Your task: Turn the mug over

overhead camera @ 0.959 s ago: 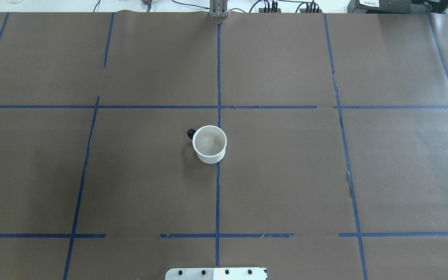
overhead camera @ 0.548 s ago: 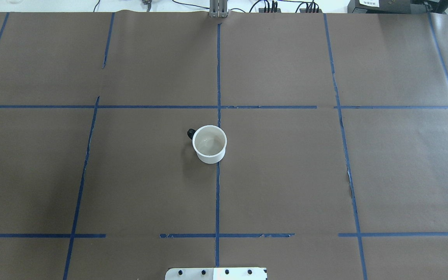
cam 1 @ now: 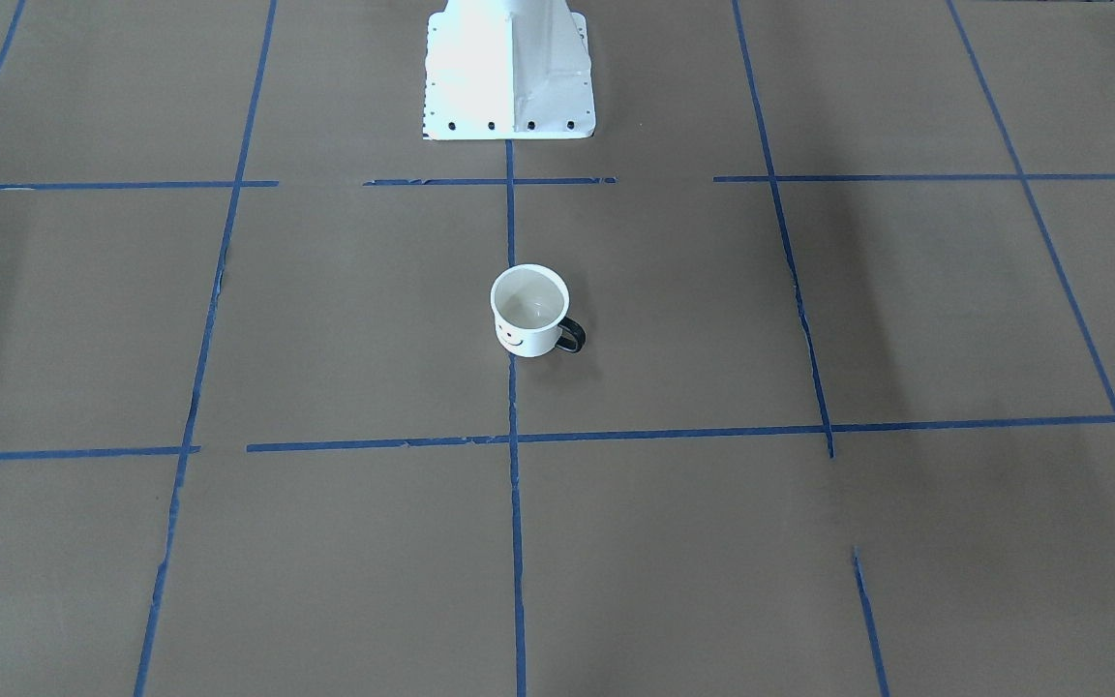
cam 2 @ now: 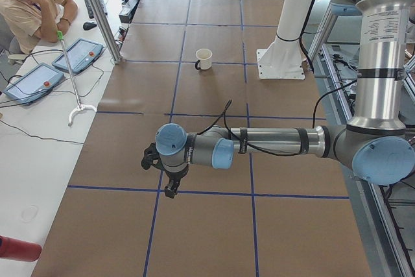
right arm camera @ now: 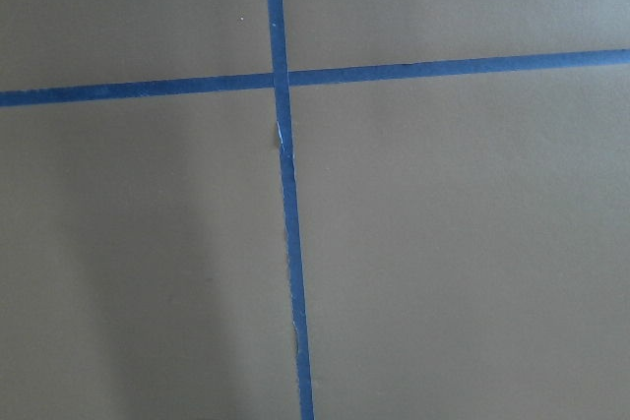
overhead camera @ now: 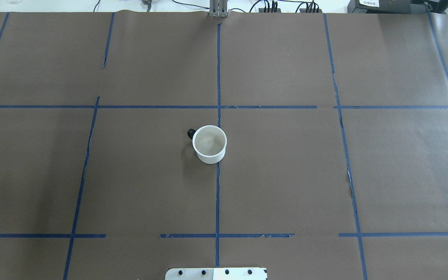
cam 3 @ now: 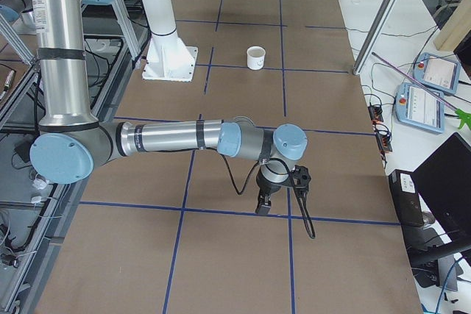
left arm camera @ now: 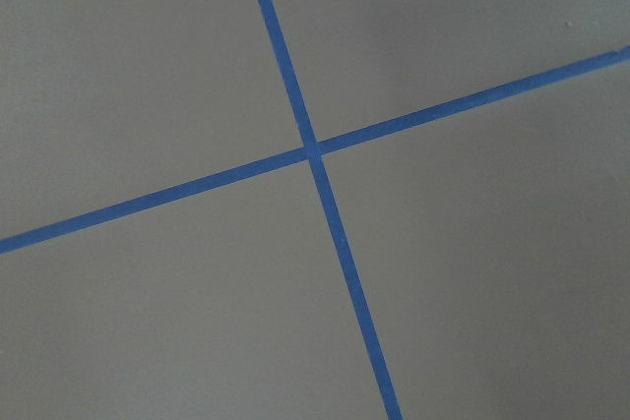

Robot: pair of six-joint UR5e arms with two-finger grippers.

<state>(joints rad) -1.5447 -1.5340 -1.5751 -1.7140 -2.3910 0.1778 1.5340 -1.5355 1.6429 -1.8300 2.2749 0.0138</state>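
While the mug [overhead camera: 209,144] stands upright, mouth up, on the centre tape line [overhead camera: 217,194] near the middle of the table [overhead camera: 286,175], its handle [overhead camera: 190,133] points toward my left side. The left gripper [cam 2: 170,186] and right gripper [cam 3: 263,205] hang well apart from it, each toward its own table end; I judge neither clearly nearer. Whether their fingers are spread, I cannot tell.
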